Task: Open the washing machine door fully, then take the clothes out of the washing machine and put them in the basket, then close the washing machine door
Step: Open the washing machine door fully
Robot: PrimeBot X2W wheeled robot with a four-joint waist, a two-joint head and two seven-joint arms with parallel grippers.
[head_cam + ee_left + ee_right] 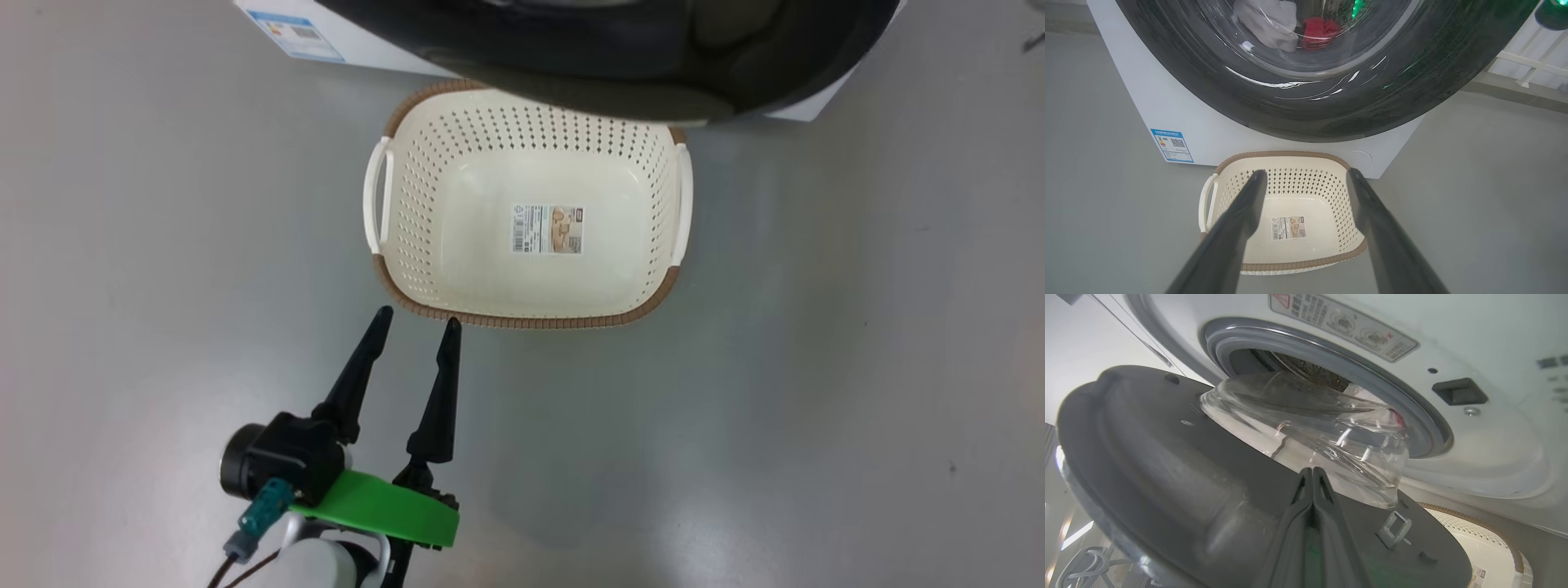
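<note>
Washer door (1147,457) ajar, closed R gripper (1312,471) at inner face

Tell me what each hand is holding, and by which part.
Nothing is held. The left hand is open and empty, near the basket. The right hand is shut on nothing, beside the inner face of the washing machine door.

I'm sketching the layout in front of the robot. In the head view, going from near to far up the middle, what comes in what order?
left gripper, open → basket → door, which overhangs the basket's far rim.
</note>
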